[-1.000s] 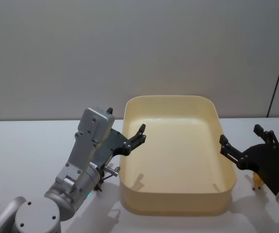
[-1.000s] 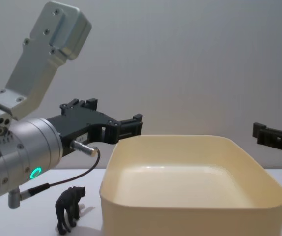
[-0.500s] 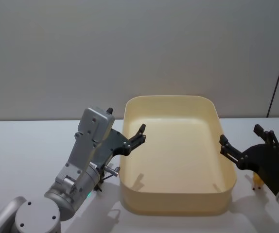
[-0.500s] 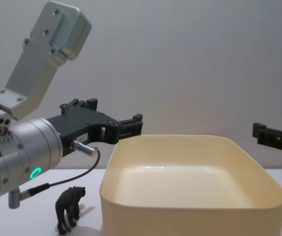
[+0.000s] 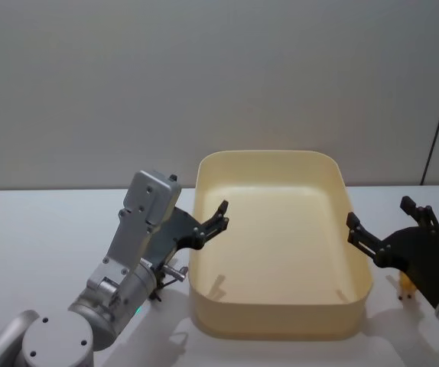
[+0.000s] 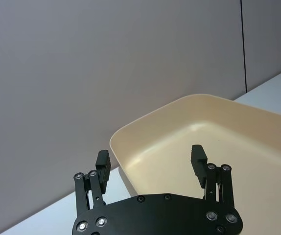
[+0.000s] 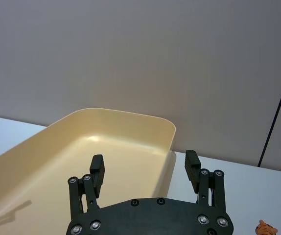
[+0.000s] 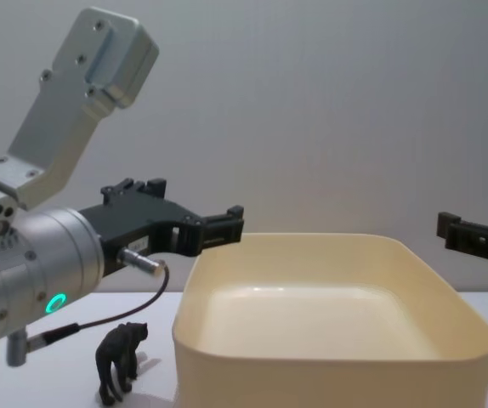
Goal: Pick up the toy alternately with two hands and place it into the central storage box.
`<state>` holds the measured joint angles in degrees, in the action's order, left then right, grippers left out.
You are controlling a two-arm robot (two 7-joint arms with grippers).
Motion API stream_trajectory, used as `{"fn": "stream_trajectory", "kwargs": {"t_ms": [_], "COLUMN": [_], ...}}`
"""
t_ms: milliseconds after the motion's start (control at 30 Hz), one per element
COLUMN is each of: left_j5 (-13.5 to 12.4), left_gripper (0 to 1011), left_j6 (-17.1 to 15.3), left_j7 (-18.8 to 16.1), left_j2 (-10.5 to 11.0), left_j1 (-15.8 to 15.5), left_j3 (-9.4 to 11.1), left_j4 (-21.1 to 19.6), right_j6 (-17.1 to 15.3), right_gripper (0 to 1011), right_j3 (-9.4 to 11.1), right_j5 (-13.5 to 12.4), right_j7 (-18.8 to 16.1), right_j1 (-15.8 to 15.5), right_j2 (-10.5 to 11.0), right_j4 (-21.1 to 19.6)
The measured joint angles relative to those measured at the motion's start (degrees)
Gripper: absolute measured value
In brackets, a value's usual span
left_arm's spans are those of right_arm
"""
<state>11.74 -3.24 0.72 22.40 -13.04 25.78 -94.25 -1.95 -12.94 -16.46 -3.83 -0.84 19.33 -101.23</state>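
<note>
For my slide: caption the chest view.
Open left gripper at the cream box's rim, right gripper opposite, dark toy animal beside.

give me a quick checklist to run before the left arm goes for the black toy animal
1. Left gripper open and empty: ok.
2. Right gripper open and empty, beside the box's right wall: ok.
3. Storage box upright, nothing inside: ok.
4. Black toy animal standing on the table left of the box: ok.
5. Left gripper lined up over that toy: not ok; it points forward at rim height, and the toy stands below the arm.
6. Orange toy pose: cannot tell; the picture's edge cuts it off.
</note>
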Motion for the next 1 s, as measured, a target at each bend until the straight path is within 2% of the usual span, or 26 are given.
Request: {"fn": "stream_trajectory", "kwargs": {"t_ms": [267, 500, 600, 667, 1000], "left_j5": [1.5, 3.7, 5.2, 7.2, 14.1], "left_gripper": [1001, 1001, 1001, 1001, 1001], "left_j6": [-5.4, -9.1, -10.1, -10.9, -12.8], "left_j7": [-2.7, -7.2, -9.4, -11.6, -14.8], "left_j2": [2.0, 3.9, 4.6, 5.3, 6.9], "left_j1": [2.5, 5.5, 7.0, 8.2, 11.1], "left_j3": [-0.6, -1.2, -1.6, -2.0, -3.7], "left_j4": [-3.4, -6.5, -7.7, -8.6, -10.1], "right_j6": [0.0, 0.0, 0.0, 0.0, 0.0], "right_gripper": [1001, 1001, 1001, 1001, 1001], "right_j3": [0.0, 0.0, 0.0, 0.0, 0.0], "right_j5": [0.0, 0.0, 0.0, 0.0, 0.0], "right_j7": [0.0, 0.0, 0.0, 0.0, 0.0], "right_j1": [0.0, 0.0, 0.0, 0.0, 0.0], "right_j2": [0.0, 0.0, 0.0, 0.0, 0.0], "right_j4": [0.0, 0.0, 0.0, 0.0, 0.0]}}
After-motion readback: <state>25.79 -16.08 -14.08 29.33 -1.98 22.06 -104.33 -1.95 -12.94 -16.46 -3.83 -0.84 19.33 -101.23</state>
